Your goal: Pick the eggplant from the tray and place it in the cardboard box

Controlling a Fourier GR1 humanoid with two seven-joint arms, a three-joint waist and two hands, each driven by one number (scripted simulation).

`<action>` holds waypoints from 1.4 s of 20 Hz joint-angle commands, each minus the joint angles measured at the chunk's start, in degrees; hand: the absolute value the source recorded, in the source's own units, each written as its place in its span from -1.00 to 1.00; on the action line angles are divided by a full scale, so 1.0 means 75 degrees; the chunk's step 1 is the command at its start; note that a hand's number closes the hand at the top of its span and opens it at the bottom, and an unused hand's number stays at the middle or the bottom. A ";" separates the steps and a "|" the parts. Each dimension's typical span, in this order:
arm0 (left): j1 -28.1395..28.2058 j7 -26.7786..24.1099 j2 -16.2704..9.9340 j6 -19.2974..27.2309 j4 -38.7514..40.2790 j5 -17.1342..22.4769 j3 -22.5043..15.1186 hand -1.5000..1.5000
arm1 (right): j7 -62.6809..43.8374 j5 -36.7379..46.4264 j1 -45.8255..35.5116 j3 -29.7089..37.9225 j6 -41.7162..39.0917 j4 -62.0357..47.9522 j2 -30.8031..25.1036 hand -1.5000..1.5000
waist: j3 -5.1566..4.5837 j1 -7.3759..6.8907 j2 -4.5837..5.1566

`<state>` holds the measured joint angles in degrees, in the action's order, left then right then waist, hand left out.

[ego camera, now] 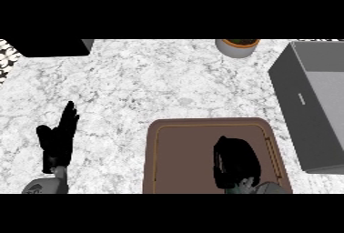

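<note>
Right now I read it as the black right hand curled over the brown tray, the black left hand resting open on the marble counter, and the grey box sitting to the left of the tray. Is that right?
Not quite. The grey open-topped box sits to the right of the brown rectangular tray, not the left. The head view shows it. The rest holds: the black right hand is curled over the tray, and the black left hand rests open over the white marble counter.

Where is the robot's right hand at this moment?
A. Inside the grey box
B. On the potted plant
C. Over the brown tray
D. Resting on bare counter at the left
C: the right hand is curled over the brown tray, left of the box.
</note>
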<state>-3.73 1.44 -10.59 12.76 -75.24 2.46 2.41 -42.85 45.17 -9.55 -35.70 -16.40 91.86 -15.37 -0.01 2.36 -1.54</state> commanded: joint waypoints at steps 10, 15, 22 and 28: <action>0.0245 -0.0111 -0.0164 0.0067 0.0107 0.0233 0.0478 0.00 | 0.5144 -0.0332 0.2631 0.0512 0.1960 0.4051 -0.4877 1.00 | 0.0016 0.0621 0.0007; 0.0675 -0.0140 -0.0058 0.0229 -0.0286 0.0056 0.0309 0.00 | 0.6045 -0.1463 0.3763 0.2098 0.2803 0.5030 -0.5803 1.00 | 0.0028 0.0671 -0.0033; 0.0582 -0.0073 -0.0070 0.0251 -0.0345 0.0081 0.0355 0.00 | 0.6897 -0.3615 0.4832 0.4720 0.3131 0.5240 -0.6144 1.00 | 0.0019 0.0689 0.0020; 0.0449 -0.0132 -0.0196 0.0070 -0.0241 0.0116 0.0400 0.00 | 0.8143 -0.5255 0.5137 0.7458 0.2591 0.3945 -0.6315 1.00 | 0.0003 0.0363 0.0089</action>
<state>0.14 0.79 -11.28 13.86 -77.62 3.12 4.78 13.27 13.87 28.12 8.63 5.26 126.23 -61.65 0.09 6.43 -1.20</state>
